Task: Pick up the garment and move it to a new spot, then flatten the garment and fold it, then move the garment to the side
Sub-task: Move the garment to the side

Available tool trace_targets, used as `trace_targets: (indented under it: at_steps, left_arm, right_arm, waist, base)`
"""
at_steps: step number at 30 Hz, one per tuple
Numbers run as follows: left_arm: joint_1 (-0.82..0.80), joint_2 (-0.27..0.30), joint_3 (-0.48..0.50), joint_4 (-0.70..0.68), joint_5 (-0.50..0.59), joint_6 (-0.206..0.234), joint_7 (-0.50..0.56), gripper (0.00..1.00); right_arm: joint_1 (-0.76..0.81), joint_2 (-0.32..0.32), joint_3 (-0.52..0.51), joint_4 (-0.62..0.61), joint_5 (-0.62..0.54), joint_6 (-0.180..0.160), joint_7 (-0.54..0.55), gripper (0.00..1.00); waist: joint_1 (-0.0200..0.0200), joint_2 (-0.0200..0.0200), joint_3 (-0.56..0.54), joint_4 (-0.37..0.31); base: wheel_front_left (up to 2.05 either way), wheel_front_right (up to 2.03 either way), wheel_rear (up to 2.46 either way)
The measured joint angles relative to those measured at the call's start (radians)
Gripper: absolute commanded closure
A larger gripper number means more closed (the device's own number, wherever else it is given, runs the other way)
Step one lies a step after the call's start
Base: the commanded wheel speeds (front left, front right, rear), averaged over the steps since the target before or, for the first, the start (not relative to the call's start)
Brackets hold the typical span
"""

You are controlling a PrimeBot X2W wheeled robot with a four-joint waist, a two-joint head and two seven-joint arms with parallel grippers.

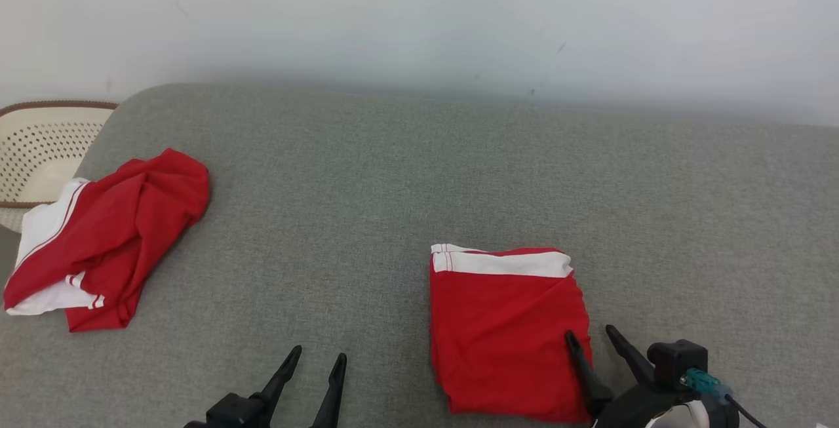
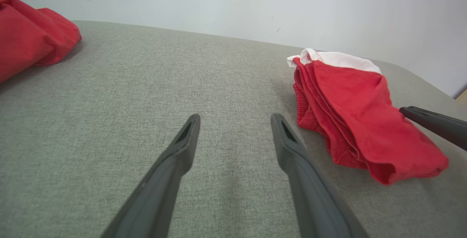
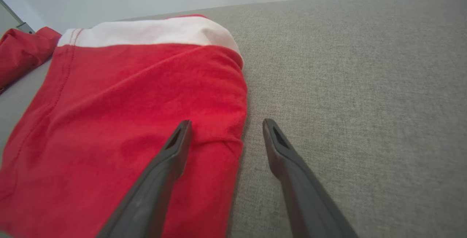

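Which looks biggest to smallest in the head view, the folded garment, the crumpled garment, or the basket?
Largest: the crumpled garment and the folded garment, too alike to rank.
Smallest: the basket, partly cut off.

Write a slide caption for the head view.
Open right gripper straddles the right edge of the folded red garment on grey upholstery; left gripper open alongside, crumpled red garment far left.

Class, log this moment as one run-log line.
folded garment: unheld | right gripper: open, straddling its right edge | left gripper: open, empty

light: bright, even | shadows: soft, faint | wrist views: wide-angle distortion
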Motion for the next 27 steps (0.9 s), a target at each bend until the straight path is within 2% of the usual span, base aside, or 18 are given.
trace_targets:
  at_steps: [11, 12, 13, 14, 15, 21, 27]
  left_arm:
    - [-0.015, 0.000, -0.017, 0.001, 0.009, 0.000, 0.000, 0.00]
    - [-0.018, 0.000, -0.020, 0.001, 0.009, 0.000, 0.000, 0.00]
    - [-0.021, 0.000, -0.024, 0.000, 0.009, 0.000, 0.000, 0.00]
    - [-0.025, 0.000, -0.027, -0.001, 0.009, 0.001, 0.000, 0.00]
    - [-0.031, 0.000, -0.030, -0.003, 0.009, 0.001, 0.000, 0.00]
    - [-0.037, 0.000, -0.038, 0.000, 0.018, 0.002, 0.000, 0.00]
    - [-0.023, 0.000, -0.038, 0.003, 0.018, 0.005, 0.000, 0.00]
  right_arm:
    - [-0.037, 0.029, -0.049, 0.094, -0.016, 0.000, 0.000, 0.00]
    - [-0.039, 0.029, -0.048, 0.105, -0.015, 0.000, -0.001, 0.12]
    - [-0.041, 0.029, -0.047, 0.113, -0.012, 0.000, -0.002, 0.53]
    - [-0.043, 0.028, -0.044, 0.118, -0.009, 0.000, -0.002, 0.80]
    - [-0.047, 0.026, -0.043, 0.119, -0.008, 0.000, -0.002, 1.00]
    - [-0.053, 0.021, -0.047, 0.091, -0.021, 0.000, 0.000, 1.00]
    - [-0.027, 0.024, -0.067, 0.077, -0.046, 0.000, 0.000, 1.00]
  waist:
    - [0.0000, 0.0000, 0.029, 0.040]
    - [0.0000, 0.0000, 0.033, 0.045]
    - [0.0000, -0.0001, 0.037, 0.049]
    - [0.0000, 0.0000, 0.041, 0.053]
    - [-0.0001, -0.0001, 0.045, 0.057]
    - [0.0000, 0.0000, 0.048, 0.064]
    - [0.0000, 0.0000, 0.018, 0.036]
  base:
    - [0.00, 0.00, 0.00]
    - [0.00, 0.00, 0.00]
    - [0.00, 0.00, 0.00]
    - [0.00, 0.00, 0.00]
    - [0.00, 0.00, 0.00]
    - [0.00, 0.00, 0.00]
    - [0.00, 0.00, 0.00]
